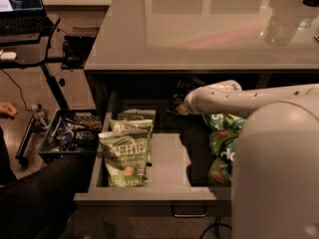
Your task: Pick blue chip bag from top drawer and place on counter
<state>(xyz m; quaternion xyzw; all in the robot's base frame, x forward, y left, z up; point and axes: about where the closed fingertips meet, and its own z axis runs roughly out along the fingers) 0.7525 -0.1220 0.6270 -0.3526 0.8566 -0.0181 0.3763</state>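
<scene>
**Gripper (178, 99) at the dark back of the top drawer (167, 166)**

Counter (199, 39) fills the upper part of the view, glossy grey and reflective, its front edge overhanging the rear of the open drawer. The robot's white body (279, 173) blocks the lower right corner. From it, the pale arm (259, 96) stretches leftward just under the counter edge.

The top drawer stands pulled out below the counter. A bare strip of its grey floor shows down the middle, and its thin pull handle (189, 214) hangs from the flat front. On the drawer's right side lie green Dang bags (222, 143), partly hidden behind the robot's body. On the left side light green Kettle jalapeno bags (124, 156) lean one behind another, the nearest with its label facing up.

Left of the drawer, on the floor, sits a small grey crate (46, 152) of dark snack bags (75, 133). Beyond it stands a black desk (30, 49) with a laptop (20, 4).

The gripper is at the end of the arm, in the shadow at the drawer's rear. Whether it is apart or together cannot be told. The blue chip bag cannot be made out, as the drawer's back is too dark.
</scene>
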